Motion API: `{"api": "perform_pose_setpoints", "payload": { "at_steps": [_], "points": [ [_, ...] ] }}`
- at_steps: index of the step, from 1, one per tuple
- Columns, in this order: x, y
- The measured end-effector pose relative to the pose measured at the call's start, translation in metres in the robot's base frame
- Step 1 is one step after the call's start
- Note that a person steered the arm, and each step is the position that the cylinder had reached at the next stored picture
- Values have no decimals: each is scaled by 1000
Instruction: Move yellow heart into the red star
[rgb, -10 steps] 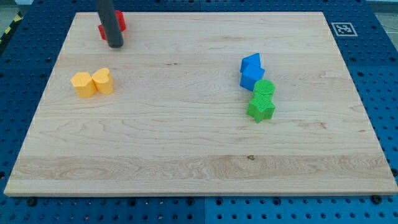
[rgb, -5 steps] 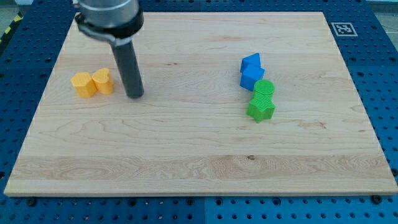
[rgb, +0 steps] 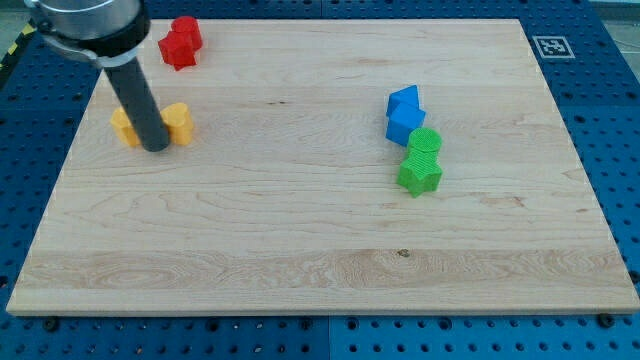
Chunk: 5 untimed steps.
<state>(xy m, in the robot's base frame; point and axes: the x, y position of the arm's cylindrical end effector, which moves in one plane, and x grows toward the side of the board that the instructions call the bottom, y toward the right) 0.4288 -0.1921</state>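
My tip (rgb: 156, 148) rests on the board at the view's left, just below and between two yellow blocks. The yellow heart (rgb: 179, 122) sits against the rod's right side. The other yellow block (rgb: 122, 127), of unclear shape, is to the rod's left and partly hidden by it. The red star (rgb: 176, 51) lies near the board's top left, above the heart and apart from it, touching a second red block (rgb: 188, 30) behind it.
Two blue blocks (rgb: 404, 113) sit right of centre, touching each other. Below them are a green round block (rgb: 425, 142) and a green star (rgb: 419, 175). A printed marker (rgb: 551, 46) is at the board's top right corner.
The rod moved from the red blocks down to the right of the yellow pair, then left to between and below them. The yellow heart has shifted slightly right, away from the other yellow block.
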Motion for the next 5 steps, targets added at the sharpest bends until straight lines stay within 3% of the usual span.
{"api": "perform_pose_setpoints", "payload": {
  "at_steps": [4, 5],
  "points": [
    [-16, 40],
    [-37, 39]
  ]
}}
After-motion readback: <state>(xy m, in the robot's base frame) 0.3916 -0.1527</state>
